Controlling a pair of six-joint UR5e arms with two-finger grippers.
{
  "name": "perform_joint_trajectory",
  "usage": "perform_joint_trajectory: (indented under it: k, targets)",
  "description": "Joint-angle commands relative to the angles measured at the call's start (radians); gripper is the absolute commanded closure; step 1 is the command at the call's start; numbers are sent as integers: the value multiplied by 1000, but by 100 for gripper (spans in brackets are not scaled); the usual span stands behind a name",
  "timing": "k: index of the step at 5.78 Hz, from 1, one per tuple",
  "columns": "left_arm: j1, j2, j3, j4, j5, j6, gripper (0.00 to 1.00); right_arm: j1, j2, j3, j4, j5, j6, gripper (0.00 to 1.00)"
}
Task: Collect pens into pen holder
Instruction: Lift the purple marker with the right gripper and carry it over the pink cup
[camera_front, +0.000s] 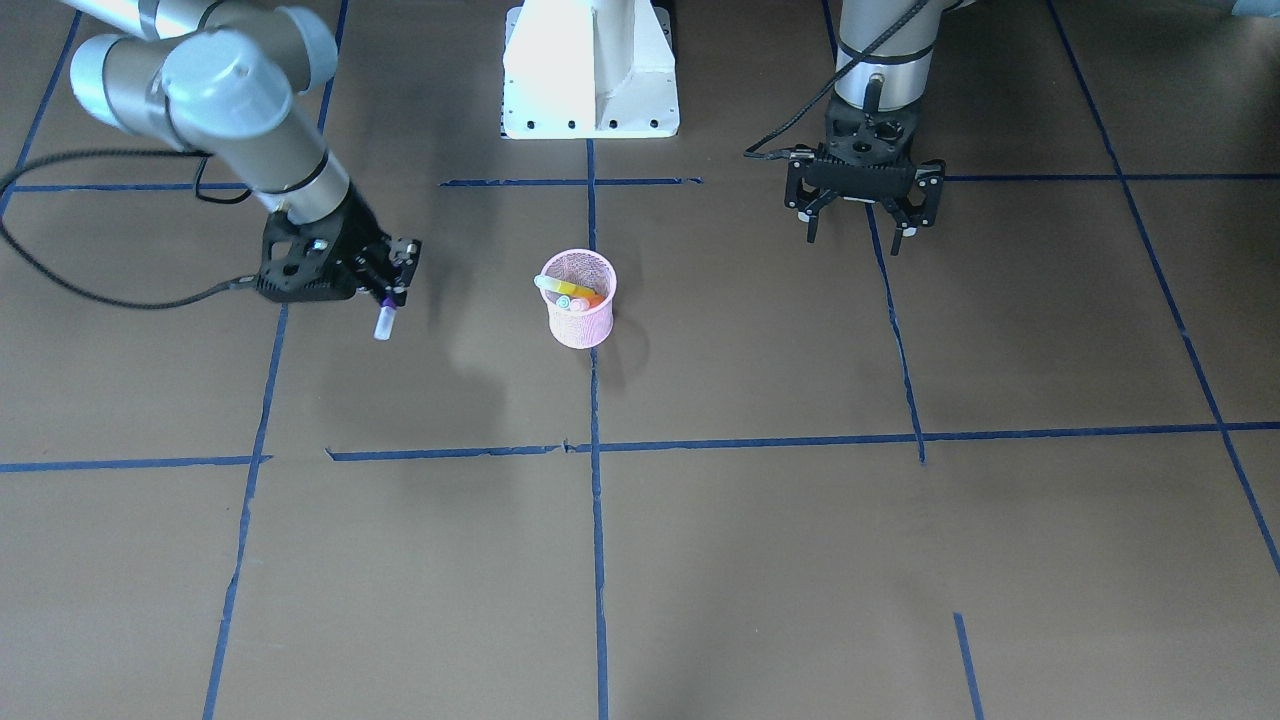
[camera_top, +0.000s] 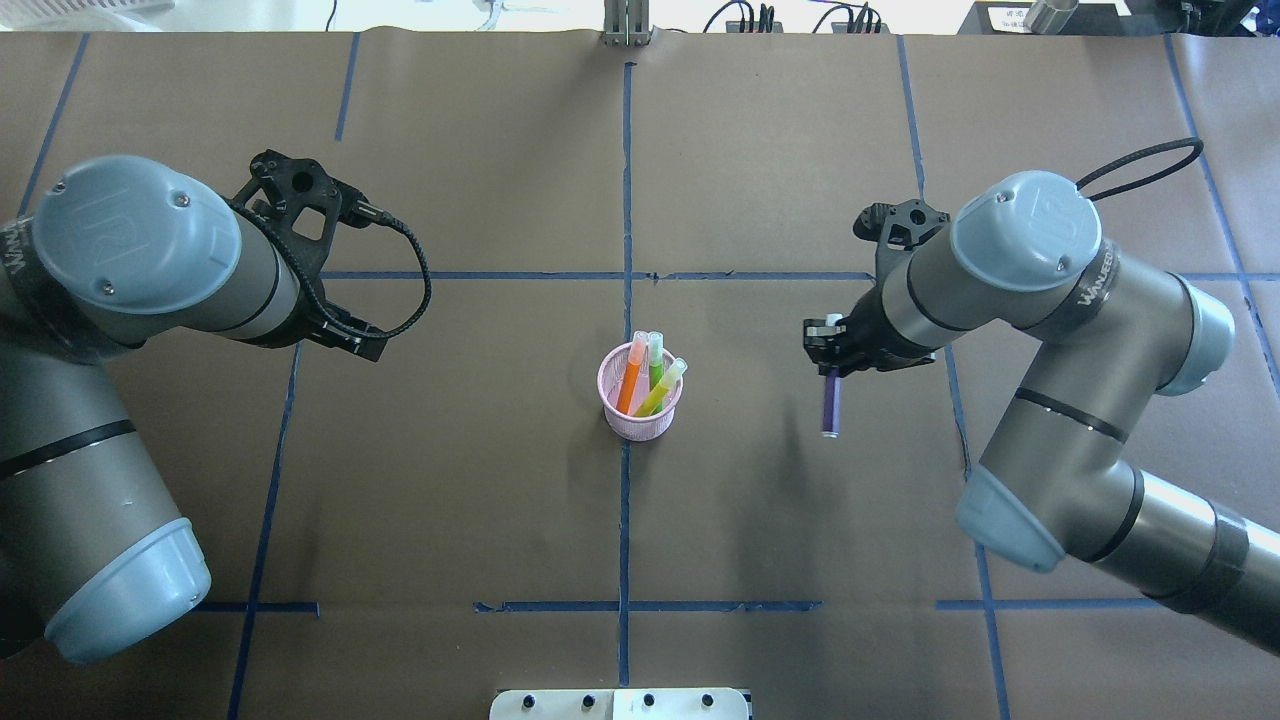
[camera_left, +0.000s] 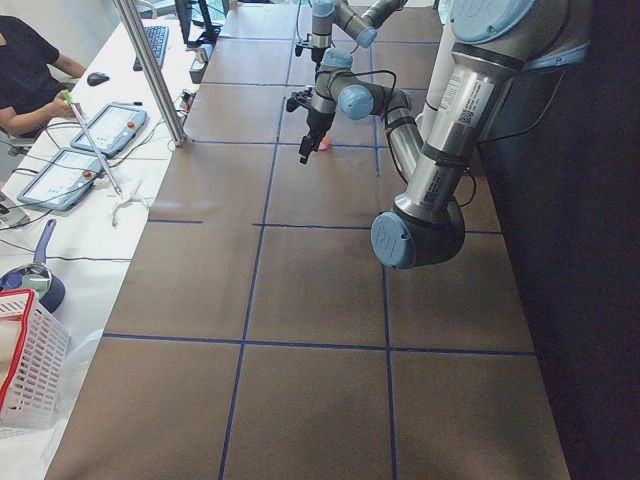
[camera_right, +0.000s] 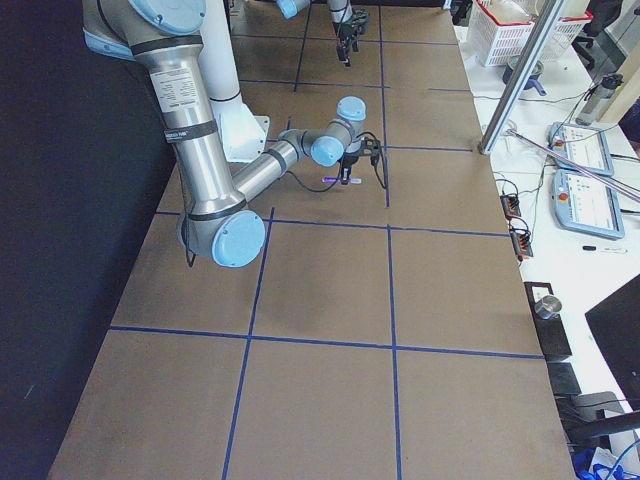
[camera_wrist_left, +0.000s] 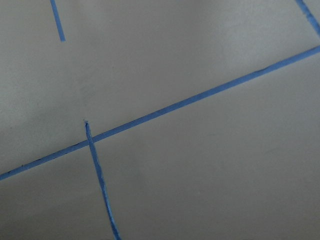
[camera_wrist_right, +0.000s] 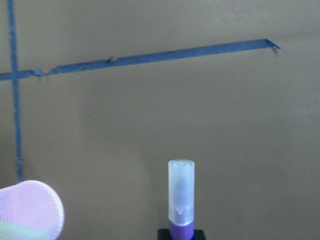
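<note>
Right jaws clamp purple pen (camera_top: 830, 405); joint cap (camera_top: 1030, 230) reads UR.

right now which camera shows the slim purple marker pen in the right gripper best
Overhead exterior: the slim purple marker pen shows most of its barrel against the bare table, sticking out of the right gripper. The front-facing and right wrist views show mainly its pale cap. In the side views it is tiny at best, and the left wrist view shows none of it.

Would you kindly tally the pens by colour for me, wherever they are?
orange pen: 1
green pen: 1
yellow pen: 1
purple pen: 1
Total: 4
</note>
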Motion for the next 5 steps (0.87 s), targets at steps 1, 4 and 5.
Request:
perform_joint_trajectory:
  k: [1, 4, 5]
  targets:
    - [-56, 71, 2, 3, -72, 118, 9, -105, 120, 56, -4, -249, 213, 100]
    - [-126, 113, 22, 8, -166, 243, 8, -336, 173, 52, -4, -865, 289, 100]
    - [-126, 113, 24, 8, -166, 243, 8, -389, 170, 47, -6, -997, 292, 100]
